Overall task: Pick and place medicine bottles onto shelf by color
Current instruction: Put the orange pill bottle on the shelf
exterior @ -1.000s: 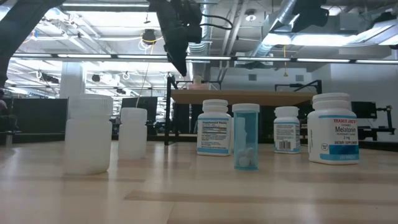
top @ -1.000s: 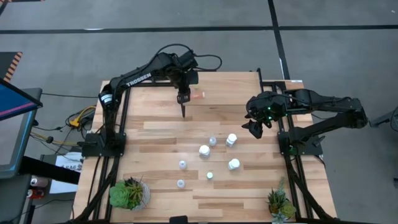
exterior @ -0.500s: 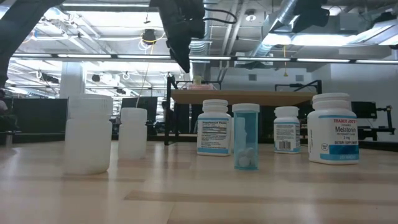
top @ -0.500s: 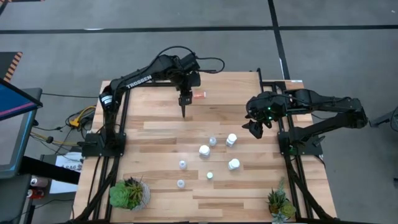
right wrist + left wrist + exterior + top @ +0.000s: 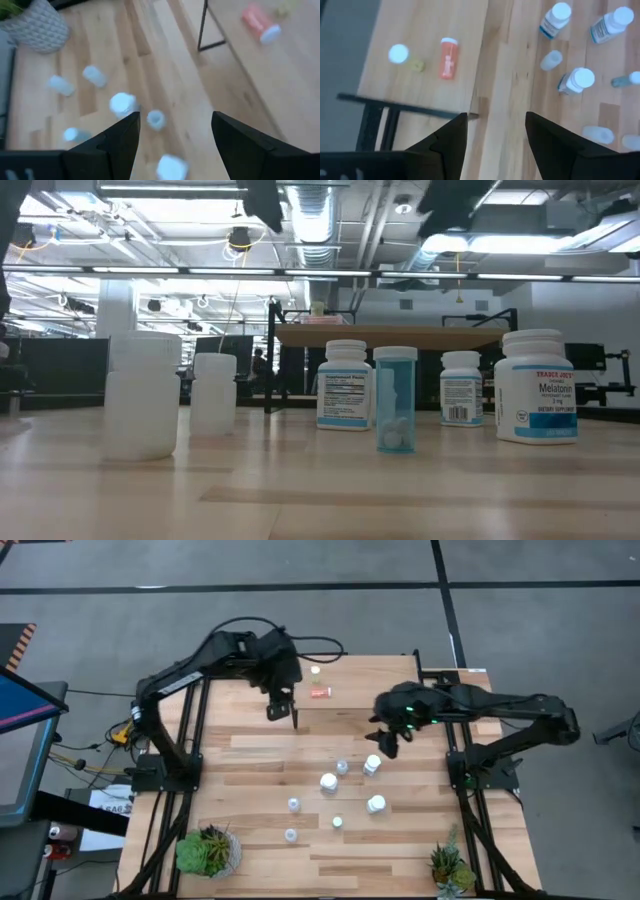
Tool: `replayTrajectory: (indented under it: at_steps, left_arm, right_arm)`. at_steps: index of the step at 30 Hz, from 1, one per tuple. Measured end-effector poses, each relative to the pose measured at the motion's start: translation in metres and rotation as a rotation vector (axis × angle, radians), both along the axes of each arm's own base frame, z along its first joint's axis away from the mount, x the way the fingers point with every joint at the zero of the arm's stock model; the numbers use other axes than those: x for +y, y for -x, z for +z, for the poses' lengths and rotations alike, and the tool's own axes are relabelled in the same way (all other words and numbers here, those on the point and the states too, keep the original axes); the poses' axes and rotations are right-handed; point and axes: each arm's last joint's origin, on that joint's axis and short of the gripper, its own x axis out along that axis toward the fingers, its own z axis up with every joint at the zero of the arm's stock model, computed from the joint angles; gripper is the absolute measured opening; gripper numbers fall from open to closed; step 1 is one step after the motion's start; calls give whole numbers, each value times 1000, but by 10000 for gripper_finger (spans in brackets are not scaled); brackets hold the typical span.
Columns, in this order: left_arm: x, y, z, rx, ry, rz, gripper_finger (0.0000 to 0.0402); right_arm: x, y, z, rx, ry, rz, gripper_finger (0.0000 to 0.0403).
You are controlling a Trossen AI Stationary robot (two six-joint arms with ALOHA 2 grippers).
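The shelf (image 5: pixel 400 675) stands at the table's far middle. An orange-bodied medicine bottle (image 5: pixel 319 693) lies on its side on the shelf, and a small white-capped one (image 5: pixel 399 54) stands beside it. Several more medicine bottles (image 5: pixel 328 782) stand on the table's middle, some white (image 5: pixel 536 385), one pale blue (image 5: pixel 396 400). My left gripper (image 5: pixel 283 715) hangs open high over the table, by the shelf's left end. My right gripper (image 5: pixel 383 740) is open in the air near the shelf's front edge, just beyond the nearest white bottle (image 5: pixel 372 764).
Two potted plants stand at the near corners, one on the left (image 5: pixel 208 850) and one on the right (image 5: pixel 450 868). The shelf's thin black legs (image 5: pixel 202 30) rise from the table. Bare planks (image 5: pixel 250 760) lie left of the bottle group.
My left gripper has risen and drawn back from the shelf toward the table's left edge, going out of the top of the low view. My right gripper has moved toward the table's left, closer to the bottles. The orange bottle has stayed lying on the shelf.
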Motion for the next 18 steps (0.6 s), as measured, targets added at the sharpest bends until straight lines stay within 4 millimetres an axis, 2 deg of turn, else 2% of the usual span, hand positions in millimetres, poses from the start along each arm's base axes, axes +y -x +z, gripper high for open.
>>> replayTrajectory:
  at_steps: [5, 12, 18]
  left_arm:
    - [-10, 24, 15, -15, -46, 55, 187]
    - [-20, 50, 15, 20, -3, 101, 187]
    - [-32, 71, 15, 2, 29, 128, 187]
  right_arm:
    - [-27, -25, -5, -86, 113, -4, 270]
    - [-71, -40, -11, -134, 207, -51, 270]
    - [-105, -74, -3, -96, 217, -51, 270]
